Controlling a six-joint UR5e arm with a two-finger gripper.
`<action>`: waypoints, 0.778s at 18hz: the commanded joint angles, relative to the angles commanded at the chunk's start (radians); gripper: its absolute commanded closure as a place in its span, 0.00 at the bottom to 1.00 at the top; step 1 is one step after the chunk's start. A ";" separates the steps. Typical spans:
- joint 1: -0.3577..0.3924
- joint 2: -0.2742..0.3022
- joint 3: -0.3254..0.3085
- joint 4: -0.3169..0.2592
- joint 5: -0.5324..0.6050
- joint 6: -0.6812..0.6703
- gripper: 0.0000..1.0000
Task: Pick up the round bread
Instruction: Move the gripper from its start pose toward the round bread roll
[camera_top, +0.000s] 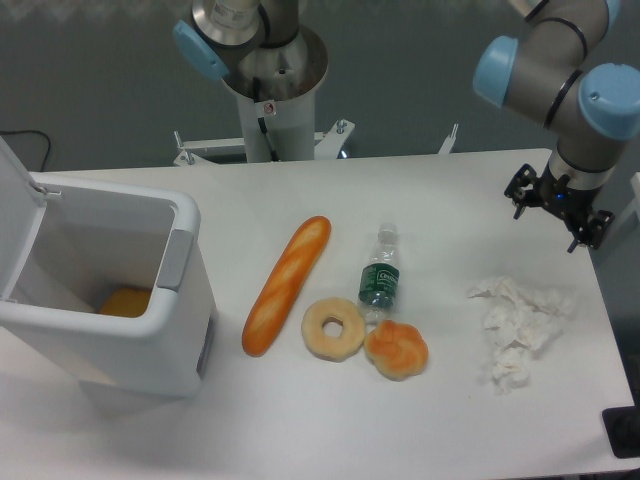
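So the round bread (397, 349) was sitting on the white table (300, 430), toward the front and a bit right of center. Orange-brown, glossy, kind of a swirled knotted top. It was touching or very nearly touching the pale ring-shaped bread (333, 328) on its left, the one with a hole in the middle. Just behind those two lay a small plastic water bottle (380, 275) on its side with a green label, cap pointing away from the camera, its base end right up near the bun. Left of the bottle was the long orange baguette (286, 284), lying diagonally.

The gripper (557, 212) was way off at the right rear edge of the table, well apart from the bun, hanging from the arm's grey and blue wrist. Nothing was in it as far as I could see. Honestly it was small and dark from this angle, so I couldn't tell how far apart the fingers were.

Between the gripper and the bun, toward the right side, there was a crumpled white tissue (515, 328). On the far left stood a white bin (180, 330) with its lid flipped up, and something orange (125, 301) sat down inside it.
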 joint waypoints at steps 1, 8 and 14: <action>0.000 0.000 -0.002 0.003 0.000 0.000 0.00; 0.012 -0.003 -0.047 0.093 0.000 -0.106 0.00; 0.000 -0.011 -0.077 0.135 0.002 -0.332 0.00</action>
